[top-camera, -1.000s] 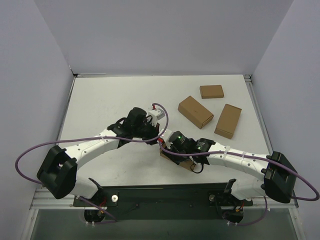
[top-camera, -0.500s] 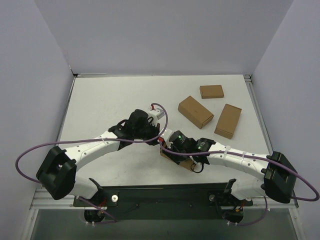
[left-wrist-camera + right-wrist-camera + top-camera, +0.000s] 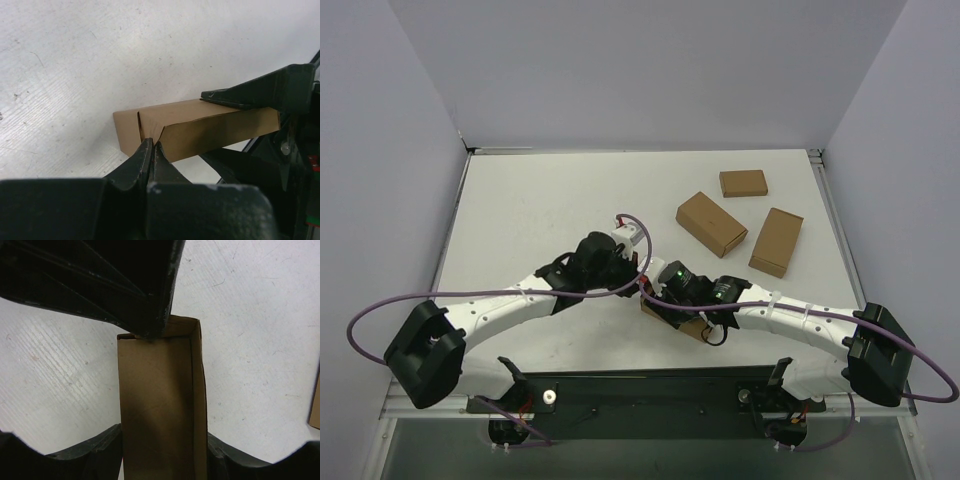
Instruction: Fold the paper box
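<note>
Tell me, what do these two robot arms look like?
Both arms have white tubular links, the left arm and right arm alike, with chunky black joints and black wedge-shaped fingers. A purple cable loops along each. A small green light glows near the right wrist.

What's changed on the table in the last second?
The shut left gripper shifted slightly nearer, its tips now at the end of the paper box. The right gripper keeps its hold on the box, and the three smaller boxes have not moved.
</note>
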Robot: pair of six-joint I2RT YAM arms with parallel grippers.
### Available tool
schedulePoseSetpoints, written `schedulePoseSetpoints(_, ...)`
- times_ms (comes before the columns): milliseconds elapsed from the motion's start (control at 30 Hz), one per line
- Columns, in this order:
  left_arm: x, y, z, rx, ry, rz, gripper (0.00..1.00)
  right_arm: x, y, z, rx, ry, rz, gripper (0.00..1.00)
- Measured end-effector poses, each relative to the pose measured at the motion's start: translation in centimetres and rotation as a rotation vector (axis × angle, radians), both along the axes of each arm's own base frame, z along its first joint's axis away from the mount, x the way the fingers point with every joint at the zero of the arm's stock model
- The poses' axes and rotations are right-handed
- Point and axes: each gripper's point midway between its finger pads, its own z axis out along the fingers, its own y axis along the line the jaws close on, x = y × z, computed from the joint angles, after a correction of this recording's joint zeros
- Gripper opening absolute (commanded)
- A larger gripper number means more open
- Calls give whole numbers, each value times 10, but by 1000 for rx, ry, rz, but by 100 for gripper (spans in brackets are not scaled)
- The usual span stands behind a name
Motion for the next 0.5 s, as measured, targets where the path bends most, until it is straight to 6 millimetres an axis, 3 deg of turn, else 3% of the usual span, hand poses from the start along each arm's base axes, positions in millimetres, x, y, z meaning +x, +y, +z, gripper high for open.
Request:
schedulePoseSetpoints(367,-5,7,-9,58,-97,66,0,1,0,0,1,-5,3,42)
schedulePoseSetpoints(500,-5,6,-10,66,-120,66,0,1,-1,0,0,-5,3,51)
